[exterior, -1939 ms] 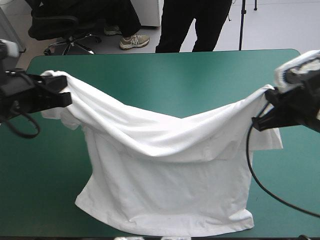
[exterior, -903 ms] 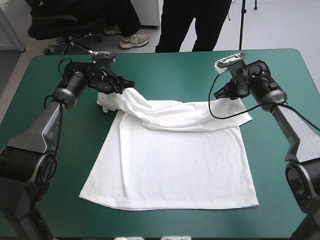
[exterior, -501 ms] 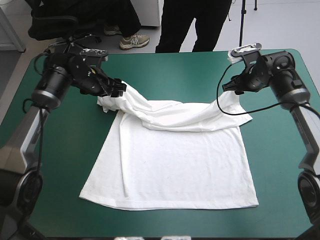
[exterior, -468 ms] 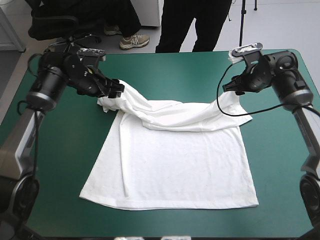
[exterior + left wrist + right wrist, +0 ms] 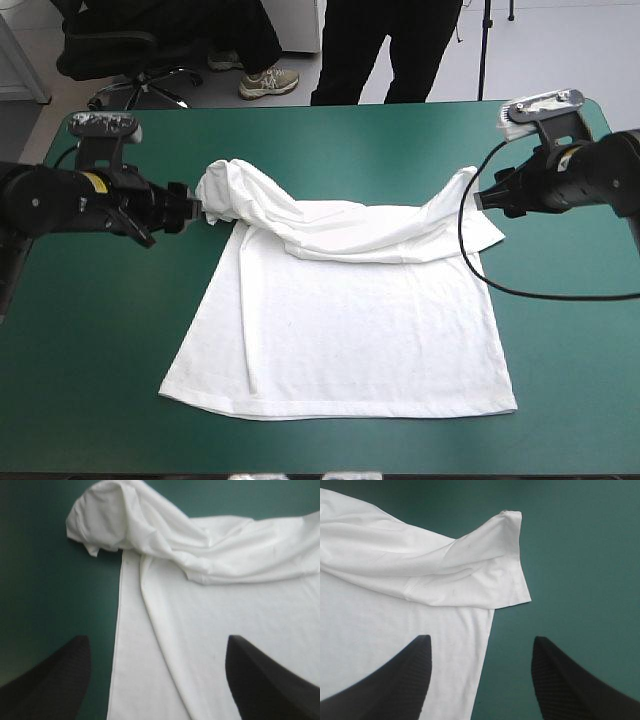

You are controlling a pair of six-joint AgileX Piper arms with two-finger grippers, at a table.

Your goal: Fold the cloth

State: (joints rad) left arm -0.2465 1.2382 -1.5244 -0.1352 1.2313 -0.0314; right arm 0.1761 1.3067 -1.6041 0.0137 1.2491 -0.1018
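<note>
The white T-shirt (image 5: 340,320) lies spread on the teal-green cover, its near part flat. Its far edge is rumpled into a ridge, with a bunched lump (image 5: 225,188) at the left end and a raised sleeve corner (image 5: 462,185) at the right. My left gripper (image 5: 193,211) stands open just left of the lump, holding nothing. My right gripper (image 5: 484,199) stands open just right of the sleeve corner, also holding nothing. In the left wrist view the gripper (image 5: 157,680) hangs over the shirt's side edge, the lump (image 5: 102,520) ahead. In the right wrist view the gripper (image 5: 480,680) is above the shirt's edge, the sleeve (image 5: 485,565) ahead.
Bare teal-green cover (image 5: 90,330) shows on both sides of the shirt and beyond it up to the table's far edge (image 5: 330,105). The shirt's near hem (image 5: 340,412) lies close to the table's front edge.
Both grippers have opened, let go of the shirt's far corners and drawn outward toward the table's sides. The dropped corners now rest on the table.
</note>
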